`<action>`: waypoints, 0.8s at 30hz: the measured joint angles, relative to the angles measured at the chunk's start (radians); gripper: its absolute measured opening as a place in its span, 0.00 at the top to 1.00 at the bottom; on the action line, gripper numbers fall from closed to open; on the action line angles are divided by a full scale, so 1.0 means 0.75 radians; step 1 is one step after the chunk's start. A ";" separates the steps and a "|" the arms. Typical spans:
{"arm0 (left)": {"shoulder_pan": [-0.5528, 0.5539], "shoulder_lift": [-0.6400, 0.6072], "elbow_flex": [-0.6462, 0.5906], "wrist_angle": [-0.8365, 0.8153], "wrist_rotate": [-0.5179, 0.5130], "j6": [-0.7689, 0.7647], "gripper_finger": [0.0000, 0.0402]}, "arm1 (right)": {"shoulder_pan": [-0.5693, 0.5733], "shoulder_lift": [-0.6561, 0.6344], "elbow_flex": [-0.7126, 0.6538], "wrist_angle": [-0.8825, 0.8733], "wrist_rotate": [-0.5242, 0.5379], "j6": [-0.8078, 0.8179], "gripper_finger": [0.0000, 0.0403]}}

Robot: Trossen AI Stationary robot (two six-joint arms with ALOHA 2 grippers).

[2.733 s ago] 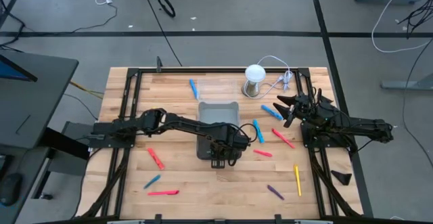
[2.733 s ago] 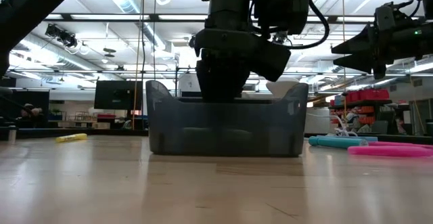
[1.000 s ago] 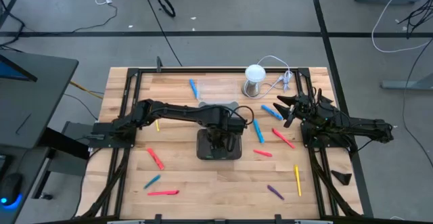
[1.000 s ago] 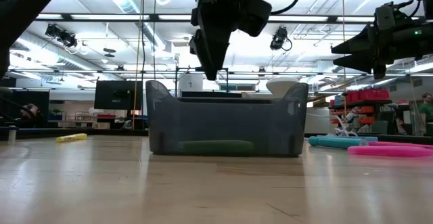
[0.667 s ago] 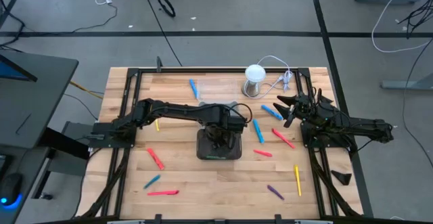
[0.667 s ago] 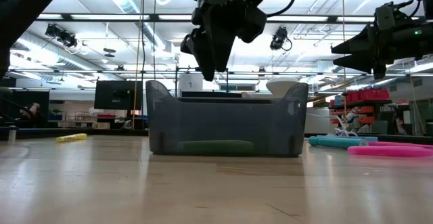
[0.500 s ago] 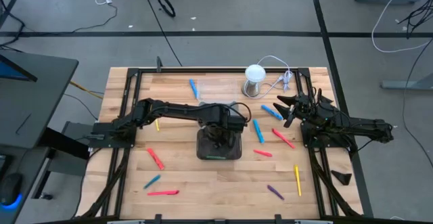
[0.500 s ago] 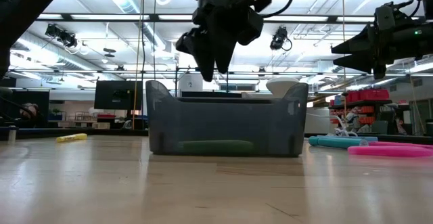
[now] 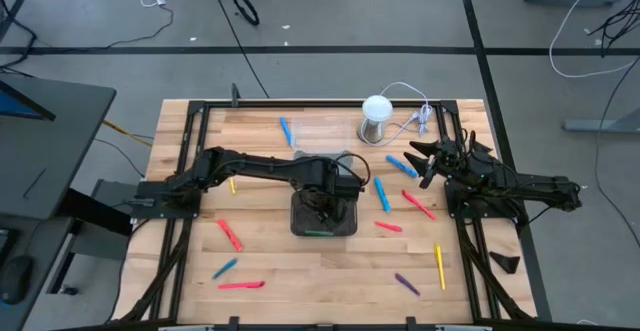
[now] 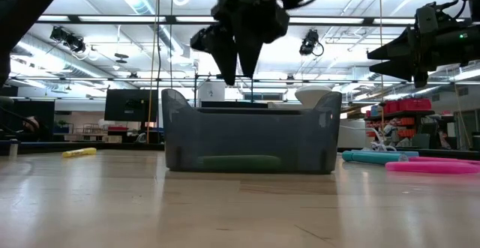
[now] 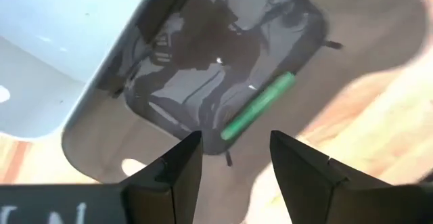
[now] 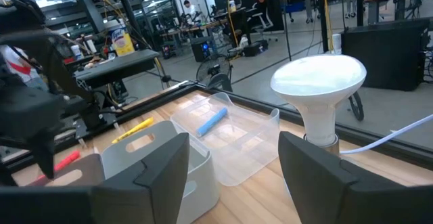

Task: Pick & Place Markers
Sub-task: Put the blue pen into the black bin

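A dark grey tray sits mid-table with a green marker lying flat on its floor, also visible through the wall in the low view. My left gripper hangs open above this tray, pointing down, clear of the marker. Other markers lie flat on the table: blue, red, red, yellow, purple. My right gripper waits open at the table's right, pointing level, holding nothing.
A paler tray adjoins the dark tray on its far side. A white-domed metal cylinder with a cable stands at the far edge. More markers lie at the far side and near left. Black frame rails border the table.
My left gripper, which was low in the tray a few seconds ago, now hangs above it. Over the last second it has rolled about its downward-pointing line while staying over the tray, still open. The green marker has kept still on the tray floor.
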 joint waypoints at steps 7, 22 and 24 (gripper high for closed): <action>-0.062 -0.027 -0.009 -0.029 -0.009 -0.051 0.55 | 0.000 0.000 0.000 0.001 0.000 0.000 0.43; -0.197 -0.159 -0.267 0.119 0.026 -0.177 0.55 | 0.000 0.000 0.000 -0.001 0.000 0.000 0.43; -0.215 -0.233 -0.383 0.179 0.034 -0.229 0.55 | 0.000 0.000 0.000 -0.001 0.000 0.000 0.43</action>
